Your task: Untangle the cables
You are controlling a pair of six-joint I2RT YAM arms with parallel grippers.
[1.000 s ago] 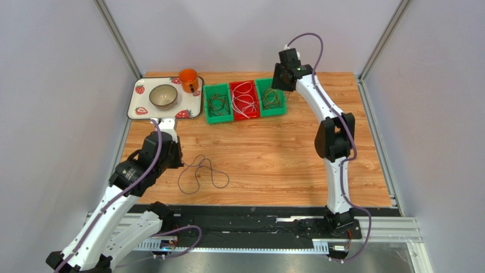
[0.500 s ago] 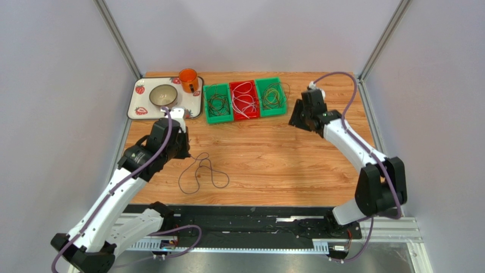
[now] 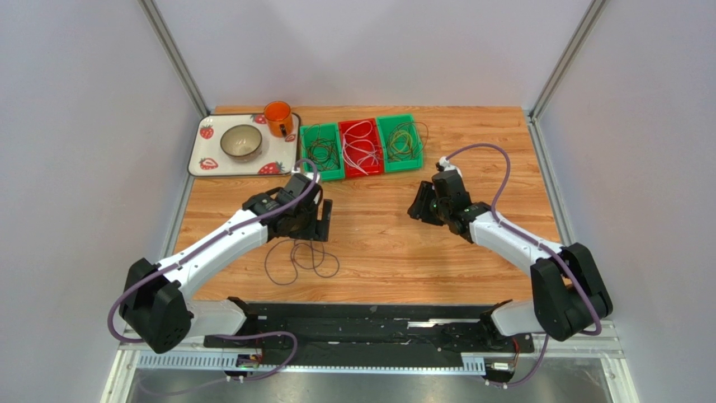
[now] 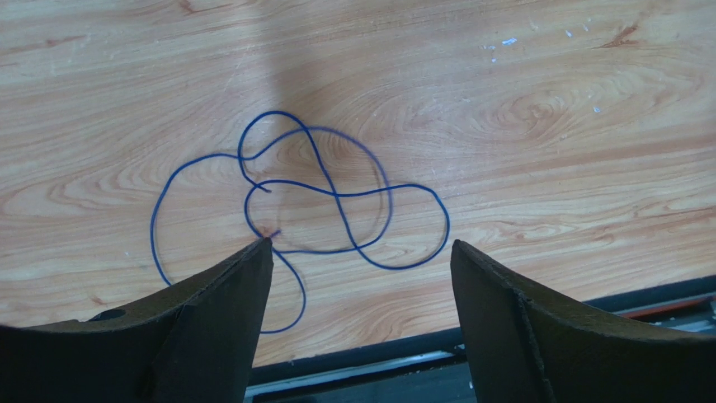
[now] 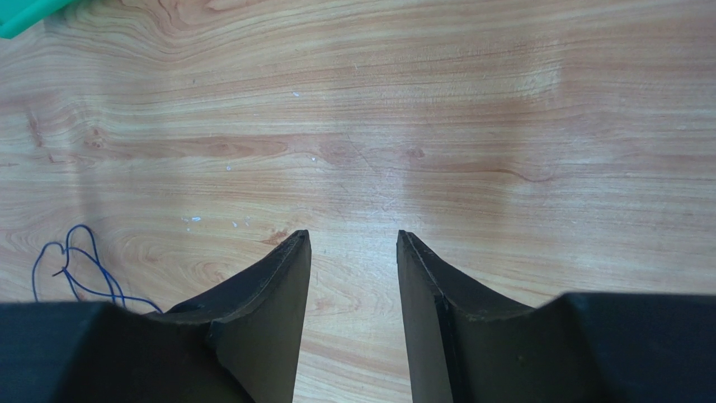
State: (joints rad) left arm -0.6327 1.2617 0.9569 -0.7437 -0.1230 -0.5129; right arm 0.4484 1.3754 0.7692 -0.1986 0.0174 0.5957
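One dark blue-purple cable (image 3: 294, 255) lies in loose crossed loops on the wooden table, near the front left. In the left wrist view the same cable (image 4: 336, 196) shows several overlapping loops just beyond the fingertips. My left gripper (image 3: 316, 220) (image 4: 361, 245) hovers over its far edge, open wide with nothing between the fingers. My right gripper (image 3: 418, 206) (image 5: 353, 235) is low over bare wood at the table's middle right, open about halfway and empty. From there the cable (image 5: 76, 267) shows only at the far left edge. More cables lie coiled in the bins.
Three small bins stand side by side at the back: a green bin (image 3: 307, 168) with dark wires, a red bin (image 3: 344, 159) with white wires, a green bin (image 3: 417, 147) with greenish wires. A strawberry-print tray (image 3: 202, 159) at the back left holds a bowl (image 3: 241, 141) and an orange mug (image 3: 278, 117).
My left arm swung right and stretched out over the cable, and its jaws went from shut to open. The right arm dropped from above the bins to the table's middle right.
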